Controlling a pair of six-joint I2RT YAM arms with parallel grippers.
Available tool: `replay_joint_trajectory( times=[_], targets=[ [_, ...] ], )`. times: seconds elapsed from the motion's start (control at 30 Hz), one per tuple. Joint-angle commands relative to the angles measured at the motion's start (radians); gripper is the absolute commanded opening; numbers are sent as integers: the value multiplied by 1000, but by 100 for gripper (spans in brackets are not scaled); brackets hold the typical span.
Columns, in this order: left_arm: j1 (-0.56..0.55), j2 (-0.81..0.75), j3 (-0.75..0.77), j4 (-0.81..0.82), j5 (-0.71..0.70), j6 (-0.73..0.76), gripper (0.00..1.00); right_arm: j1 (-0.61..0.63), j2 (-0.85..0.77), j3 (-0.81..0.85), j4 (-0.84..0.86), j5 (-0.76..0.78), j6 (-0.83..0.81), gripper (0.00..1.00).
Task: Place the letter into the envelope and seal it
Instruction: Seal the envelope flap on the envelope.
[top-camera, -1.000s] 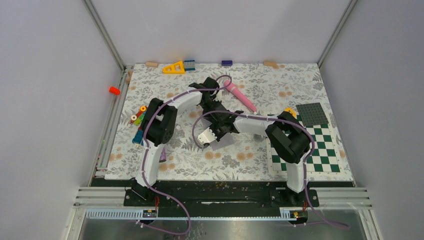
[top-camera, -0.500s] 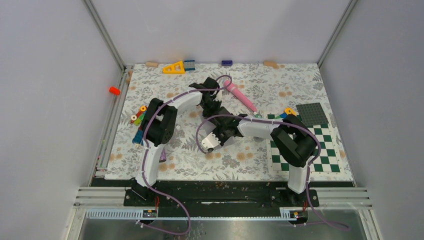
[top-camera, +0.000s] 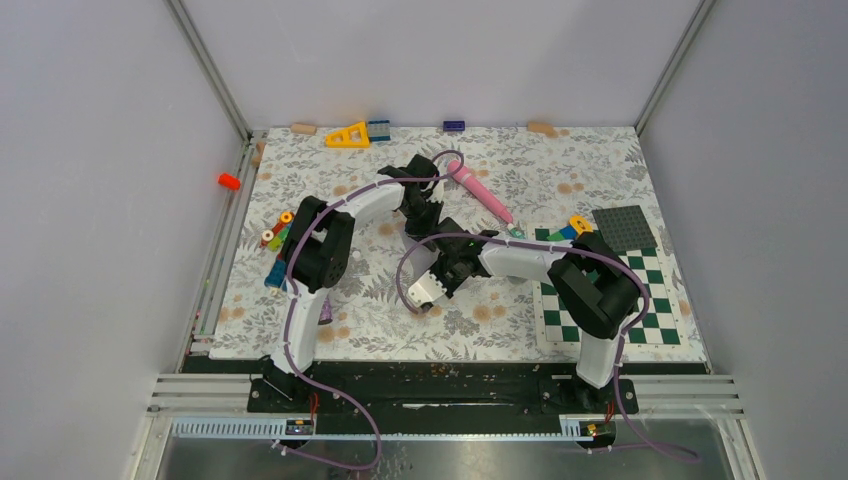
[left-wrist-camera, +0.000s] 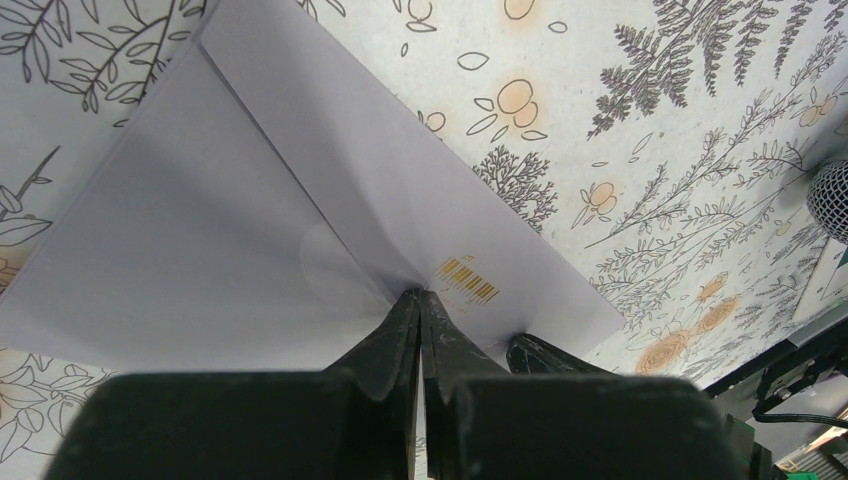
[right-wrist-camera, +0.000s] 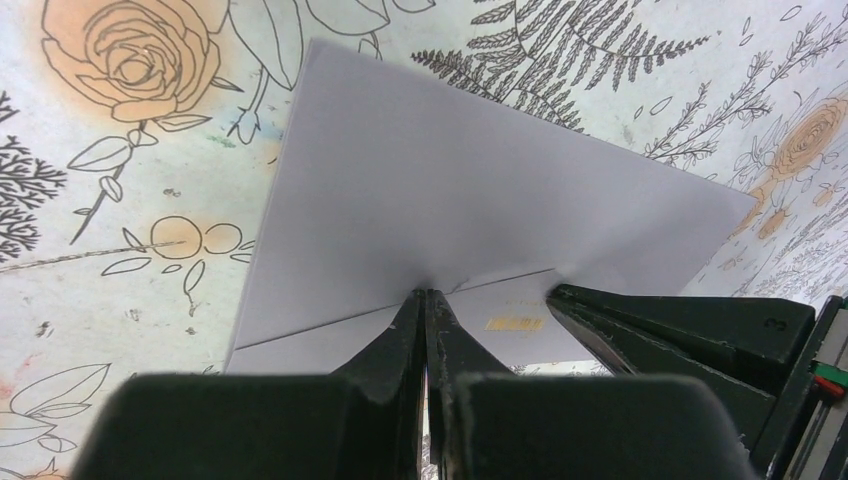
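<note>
The pale grey-lavender envelope (left-wrist-camera: 250, 230) lies flat on the floral cloth with its pointed flap folded down and a small gold barcode showing. It also shows in the right wrist view (right-wrist-camera: 450, 190). My left gripper (left-wrist-camera: 421, 293) is shut, its tips pressing on the envelope by the flap's point. My right gripper (right-wrist-camera: 426, 293) is shut, its tips pressing on the flap's edge. Each gripper shows in the other's view, close beside. In the top view both grippers (top-camera: 428, 222) (top-camera: 455, 255) meet at mid-table and cover the envelope. No separate letter shows.
A pink marker (top-camera: 480, 192) lies just behind the grippers. The green-and-white checkerboard mat (top-camera: 640, 300) and a dark grey baseplate (top-camera: 625, 228) are at the right. Small toys (top-camera: 277, 240) lie at the left edge, and a yellow triangle (top-camera: 347, 134) at the back.
My right arm has swung, its wrist moving toward the near edge and its elbow to the right, covering the envelope corner seen before. The left arm has not moved.
</note>
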Motion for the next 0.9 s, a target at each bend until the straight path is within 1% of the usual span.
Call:
replay_joint_trajectory(
  times=[0.0, 0.13, 0.43, 0.67, 0.8, 0.87],
  targets=[
    [-8, 0, -31, -17, -63, 13, 0, 11, 38, 3, 16, -5, 11, 0],
    [-7, -1, -33, -17, -61, 15, 0, 11, 72, 42, 54, 4, 20, 0],
    [-9, -5, -34, -19, -61, 16, 0, 11, 122, 107, 55, 8, 16, 0],
    [-12, -8, -34, -18, -59, 18, 0, 10, 159, 142, 115, 50, 25, 0],
    [-12, -14, -36, -17, -64, 19, 0, 10, 162, 159, 114, 57, 27, 0],
    [-13, -17, -37, -17, -70, 21, 0, 10, 145, 168, 78, 43, 35, 0]
  ],
)
